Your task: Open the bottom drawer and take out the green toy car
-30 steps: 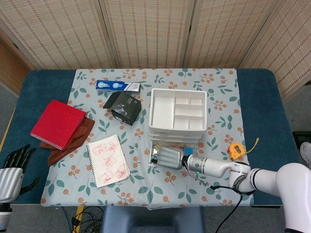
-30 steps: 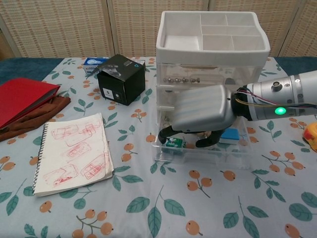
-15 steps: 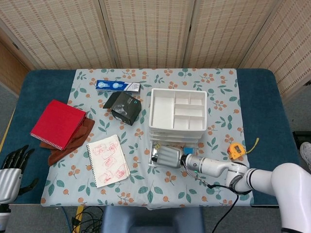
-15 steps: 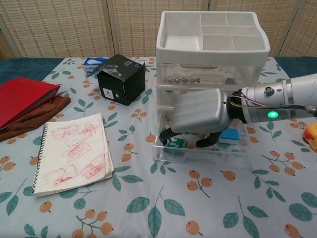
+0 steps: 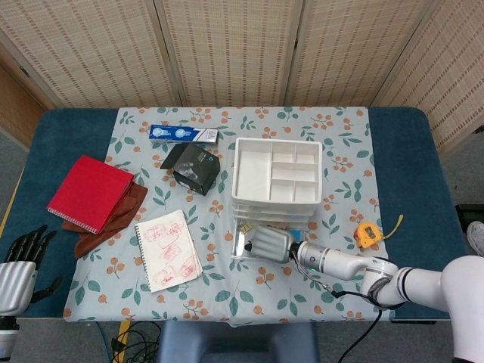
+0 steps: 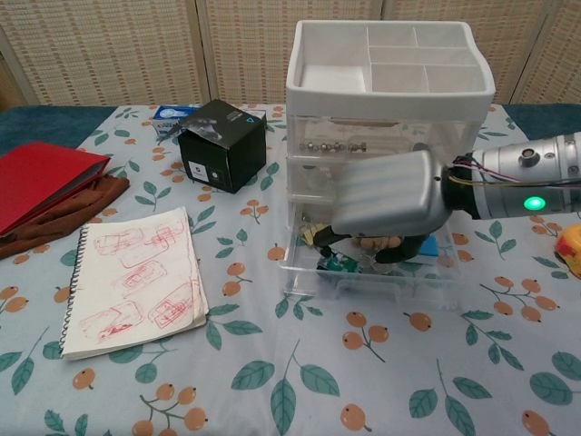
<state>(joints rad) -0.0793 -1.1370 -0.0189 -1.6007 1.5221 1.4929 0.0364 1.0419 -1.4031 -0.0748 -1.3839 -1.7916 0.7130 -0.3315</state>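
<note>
So the right hand (image 6: 386, 204) has shifted right a bit, fingers curled around the small green toy car (image 6: 342, 264), which still sits in the open clear plastic bottom drawer (image 6: 363, 277). Looks like lift-out hasn't started. Left hand (image 5: 17, 268) idles spread off the counter.

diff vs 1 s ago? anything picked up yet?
The right hand has shifted right over the open bottom drawer. The green toy car moved right with it and now sits tilted under the fingers; whether it is actually gripped is not clear. The left hand, notebook and black box are unchanged.
</note>
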